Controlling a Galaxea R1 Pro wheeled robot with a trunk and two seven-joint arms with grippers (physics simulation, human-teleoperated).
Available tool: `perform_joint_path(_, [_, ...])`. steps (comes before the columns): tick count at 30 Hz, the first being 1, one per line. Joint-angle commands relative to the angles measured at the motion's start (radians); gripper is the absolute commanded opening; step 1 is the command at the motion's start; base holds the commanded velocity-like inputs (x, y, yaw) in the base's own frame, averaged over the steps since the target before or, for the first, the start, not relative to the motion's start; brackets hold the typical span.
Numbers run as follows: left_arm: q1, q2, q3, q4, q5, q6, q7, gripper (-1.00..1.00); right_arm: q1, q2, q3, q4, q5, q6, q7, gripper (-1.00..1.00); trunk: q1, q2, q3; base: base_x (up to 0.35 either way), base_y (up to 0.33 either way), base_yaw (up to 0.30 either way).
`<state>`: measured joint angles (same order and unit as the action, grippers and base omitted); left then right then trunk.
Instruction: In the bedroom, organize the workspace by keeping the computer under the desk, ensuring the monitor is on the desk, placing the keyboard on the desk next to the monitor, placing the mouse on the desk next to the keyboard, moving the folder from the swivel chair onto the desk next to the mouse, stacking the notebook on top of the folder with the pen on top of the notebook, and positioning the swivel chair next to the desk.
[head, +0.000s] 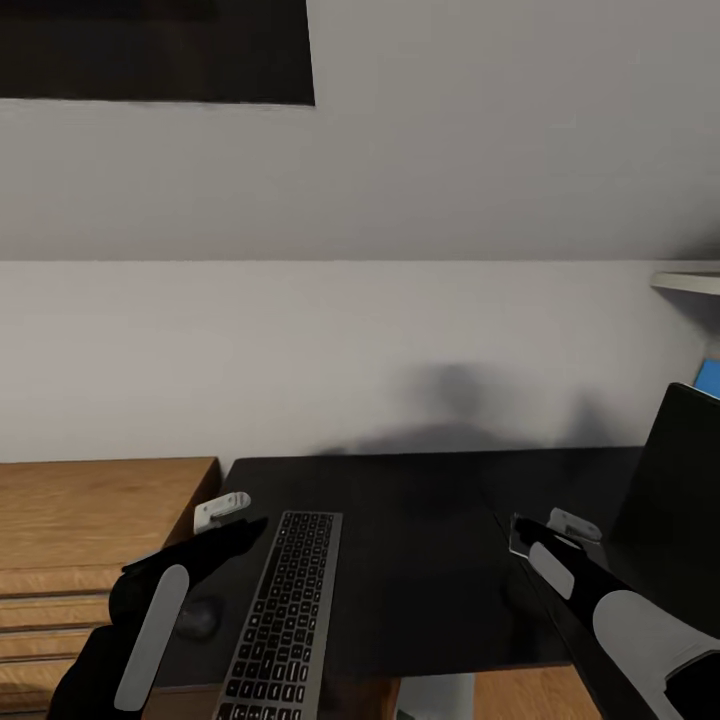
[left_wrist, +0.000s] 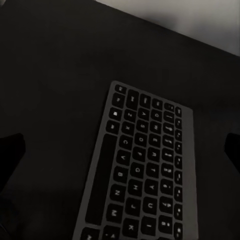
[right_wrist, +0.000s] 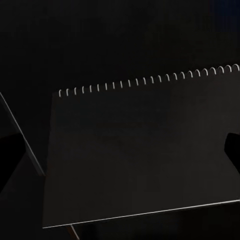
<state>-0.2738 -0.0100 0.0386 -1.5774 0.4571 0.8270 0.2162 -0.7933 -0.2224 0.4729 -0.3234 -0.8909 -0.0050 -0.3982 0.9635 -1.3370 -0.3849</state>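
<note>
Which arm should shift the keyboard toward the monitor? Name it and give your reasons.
Left. The left gripper hovers right beside the keyboard on the desk, and its wrist camera looks down at a slant on the keys. The right gripper is over a black spiral notebook near the monitor.

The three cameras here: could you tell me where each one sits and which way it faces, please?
Head view: high up, facing forward and down at the desk; both arms show.
Left wrist view: above the keyboard, fingertips at the edges; head view shares it.
Right wrist view: above a black spiral notebook on the desk.
</note>
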Motion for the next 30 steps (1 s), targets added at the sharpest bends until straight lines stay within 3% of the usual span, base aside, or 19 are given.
perform_joint_path(1, [-0.001, -0.001, 0.001, -0.001, 0.011, 0.004, 0.008, 1.0, -0.001, -0.001, 0.009, -0.002, -0.009, 0.0, -0.006, 1.0, 0.004, -0.008, -0.004, 0.0, 0.0, -0.003])
perform_joint_path(19, [-0.001, -0.001, 0.001, 0.001, 0.011, 0.005, 0.007, 1.0, 0.0, -0.001, 0.008, -0.002, -0.008, -0.001, -0.007, 1.0, 0.073, -0.134, -0.061, 0.0, 0.0, 0.0])
perform_joint_path(30, [-0.001, -0.001, 0.0, 0.026, 0.009, 0.004, 0.006, 1.0, 0.0, -0.002, 0.01, -0.002, -0.007, -0.002, -0.005, 1.0, 0.073, -0.134, -0.061, 0.0, 0.0, 0.0])
